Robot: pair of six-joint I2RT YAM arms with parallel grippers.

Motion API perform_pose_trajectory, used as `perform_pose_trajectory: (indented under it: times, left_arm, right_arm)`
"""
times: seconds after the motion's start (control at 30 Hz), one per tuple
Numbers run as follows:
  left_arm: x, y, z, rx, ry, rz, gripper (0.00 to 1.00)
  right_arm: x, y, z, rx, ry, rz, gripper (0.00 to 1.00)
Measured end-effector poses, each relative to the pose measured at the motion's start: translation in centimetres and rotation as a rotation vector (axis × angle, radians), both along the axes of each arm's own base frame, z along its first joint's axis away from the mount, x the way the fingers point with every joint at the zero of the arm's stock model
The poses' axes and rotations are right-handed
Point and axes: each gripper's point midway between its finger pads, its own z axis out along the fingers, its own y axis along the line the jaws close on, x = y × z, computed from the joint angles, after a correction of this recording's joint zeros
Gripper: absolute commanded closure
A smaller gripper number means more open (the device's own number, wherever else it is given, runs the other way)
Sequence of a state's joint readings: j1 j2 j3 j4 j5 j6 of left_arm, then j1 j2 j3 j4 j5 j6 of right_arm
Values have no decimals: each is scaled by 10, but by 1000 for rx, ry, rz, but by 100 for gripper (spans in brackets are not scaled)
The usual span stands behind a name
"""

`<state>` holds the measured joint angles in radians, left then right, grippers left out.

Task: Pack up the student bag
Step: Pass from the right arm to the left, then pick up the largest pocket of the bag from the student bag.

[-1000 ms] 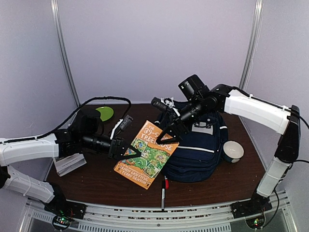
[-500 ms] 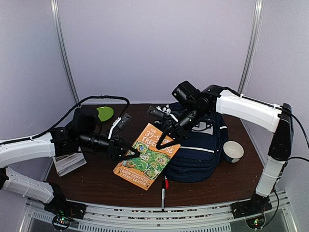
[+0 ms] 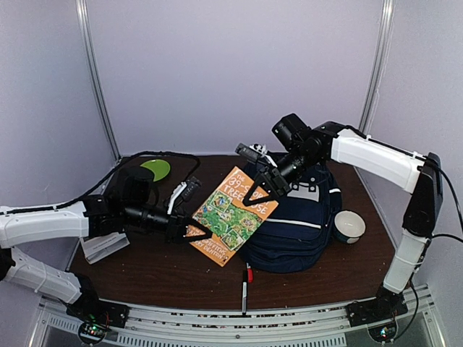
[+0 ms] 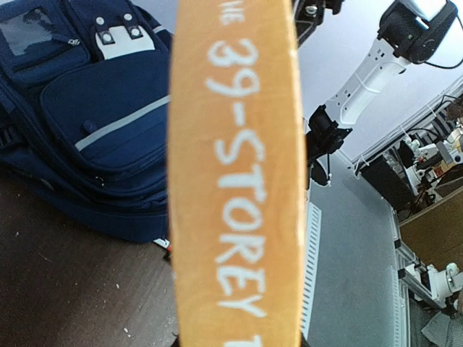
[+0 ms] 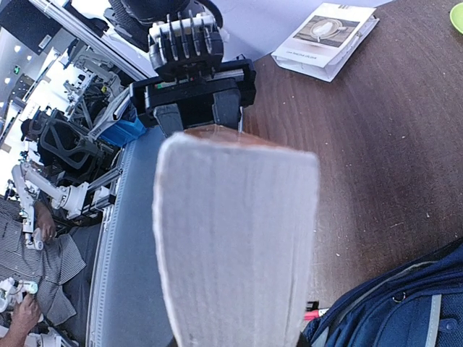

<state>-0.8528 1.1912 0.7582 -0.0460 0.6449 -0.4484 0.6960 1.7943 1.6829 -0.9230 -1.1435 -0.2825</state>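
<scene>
Since half a second ago the book (image 3: 233,215) has risen and swung toward the far right. Its upper end now hangs over the bag's left side, and my right arm has pulled back and up with it.

Closest to the near edge, about midway along it, a pen (image 3: 244,285) lies on the brown counter (image 3: 159,271), pointing away from me. Behind it, toward the left edge, the left gripper (image 3: 197,233) is clamped on the book's lower corner. In the left wrist view the orange spine with "39-STOREY" fills the middle of the frame. The book hangs tilted in the air between the two arms, cover up. The right gripper (image 3: 262,194) is closed on its upper end, and from the right wrist I see only the pale page edges running off toward the other gripper.

The student bag (image 3: 300,220) lies flat on the right half of the counter, front pocket and white stripes facing up, just beyond and to the right of the book. A white bowl (image 3: 349,225) sits just beside it at the right edge. By the left edge lies a thick white book or box, and a green plate (image 3: 155,169) rests in the far left corner.
</scene>
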Motion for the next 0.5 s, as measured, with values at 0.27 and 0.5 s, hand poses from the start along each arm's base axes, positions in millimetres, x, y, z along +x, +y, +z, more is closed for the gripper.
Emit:
perform_pose_trajectory:
  times: [0.27,0.5]
  left_arm:
    - [-5,-3,-22,-7,75,8,100]
    - [4,11,-44,60,136,135,100]
  right_arm:
    - [29,-31,0,-34,-138,-159,38]
    - [53,-111,-7,-171,-499,-391,55]
